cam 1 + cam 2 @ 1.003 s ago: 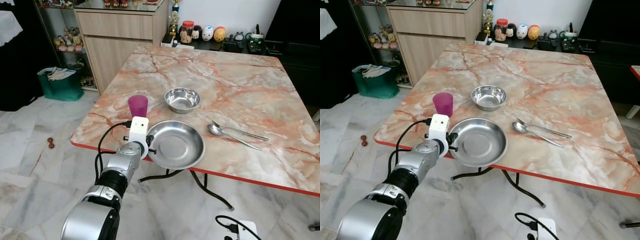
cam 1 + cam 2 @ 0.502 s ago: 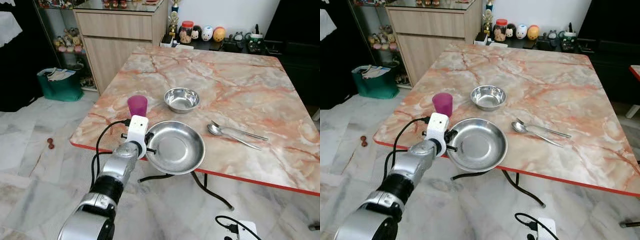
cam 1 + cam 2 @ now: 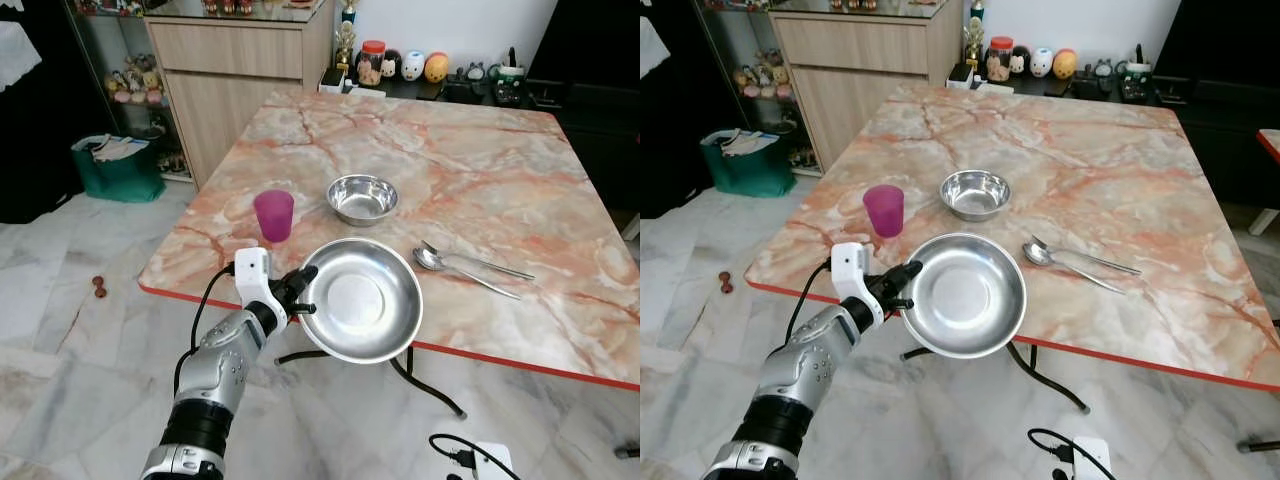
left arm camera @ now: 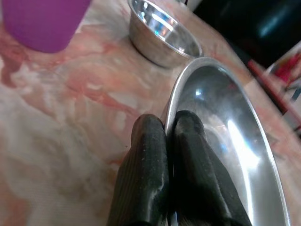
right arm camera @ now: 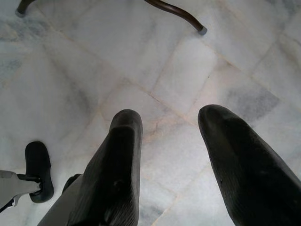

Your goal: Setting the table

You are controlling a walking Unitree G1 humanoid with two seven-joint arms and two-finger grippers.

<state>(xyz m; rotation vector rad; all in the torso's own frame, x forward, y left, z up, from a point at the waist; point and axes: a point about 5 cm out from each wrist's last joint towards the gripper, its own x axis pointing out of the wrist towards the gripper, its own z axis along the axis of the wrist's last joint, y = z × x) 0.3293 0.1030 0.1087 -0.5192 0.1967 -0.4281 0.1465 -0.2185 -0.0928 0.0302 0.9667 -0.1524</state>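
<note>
Left gripper (image 3: 298,290) pinches the left rim of the steel plate (image 3: 362,300), fingers (image 4: 155,155) pressed together on its edge. Plate is lifted and tilted, hanging over the near edge of the marble table (image 3: 480,180). Open table lies far of the jaws; pink cup (image 3: 274,215) far-left, small bowl (image 3: 363,198) beyond, spoons (image 3: 470,268) right. Right gripper (image 5: 171,155) hangs over the floor, fingers spread.

no readable text, labels, brands or numbers on the table, the dishes or the cabinet, jars and figurines at the far wall too small to make out any writing
</note>
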